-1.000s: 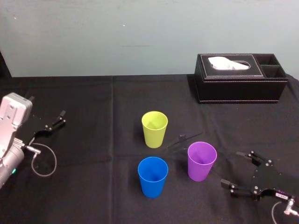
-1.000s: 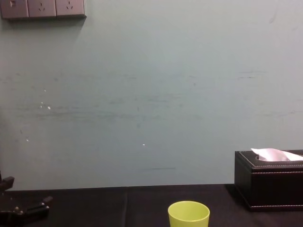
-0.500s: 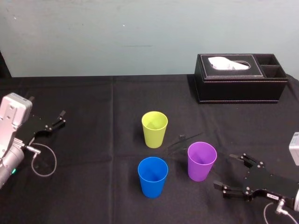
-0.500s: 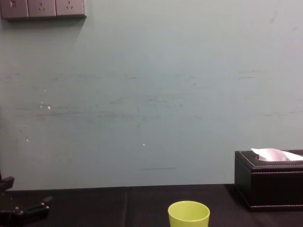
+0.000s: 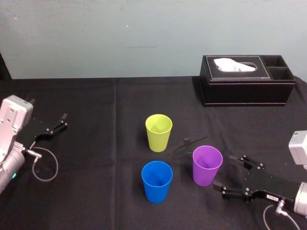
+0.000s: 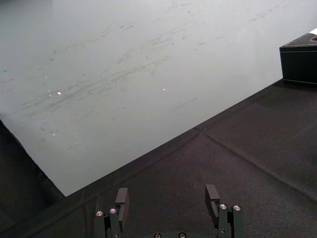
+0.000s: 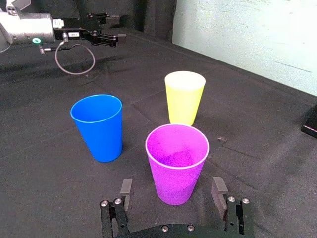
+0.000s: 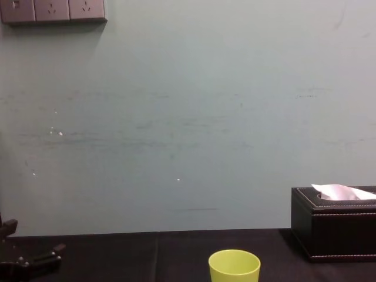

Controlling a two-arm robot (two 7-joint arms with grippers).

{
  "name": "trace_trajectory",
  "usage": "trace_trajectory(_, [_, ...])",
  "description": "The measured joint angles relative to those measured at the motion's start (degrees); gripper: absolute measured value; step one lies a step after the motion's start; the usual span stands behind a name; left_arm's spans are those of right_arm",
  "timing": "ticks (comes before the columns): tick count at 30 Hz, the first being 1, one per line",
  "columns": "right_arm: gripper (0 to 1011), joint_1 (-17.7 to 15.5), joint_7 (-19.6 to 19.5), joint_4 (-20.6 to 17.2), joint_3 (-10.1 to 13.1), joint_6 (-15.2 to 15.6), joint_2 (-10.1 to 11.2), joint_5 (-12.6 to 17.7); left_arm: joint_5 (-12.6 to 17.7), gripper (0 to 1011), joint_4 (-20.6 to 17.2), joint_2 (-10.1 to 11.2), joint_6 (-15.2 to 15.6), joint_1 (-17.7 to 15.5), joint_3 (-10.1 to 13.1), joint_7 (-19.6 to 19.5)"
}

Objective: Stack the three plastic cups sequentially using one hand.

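Observation:
Three plastic cups stand upright on the black cloth: a lime yellow-green cup (image 5: pixel 159 132) at the back, a blue cup (image 5: pixel 157 181) in front of it, and a purple cup (image 5: pixel 207 165) to the right. My right gripper (image 5: pixel 225 172) is low beside the purple cup's right side, open, its fingers apart from the cup. In the right wrist view the purple cup (image 7: pixel 177 163) stands just ahead of the open right gripper (image 7: pixel 172 192), with the blue cup (image 7: pixel 98 127) and yellow-green cup (image 7: pixel 184 97) beyond. My left gripper (image 5: pixel 60 121) rests at the far left, open and holding nothing.
A black tissue box (image 5: pixel 247 80) sits at the back right, well behind the cups. A small dark piece (image 5: pixel 186 141) lies on the cloth between the yellow-green and purple cups. A cable loop (image 5: pixel 45 165) hangs by the left arm.
My right gripper has slid left across the cloth, closing in on the purple cup. The cups and the left arm have not moved.

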Motion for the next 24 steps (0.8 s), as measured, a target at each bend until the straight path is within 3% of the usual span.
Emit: trace_trajectory(24, [1004,4.5,-0.1,2.1,-3.2,1.4,-2.4,0.4,0.0,1010,0.0,0.0,0.0,0.0,0.0,0.0])
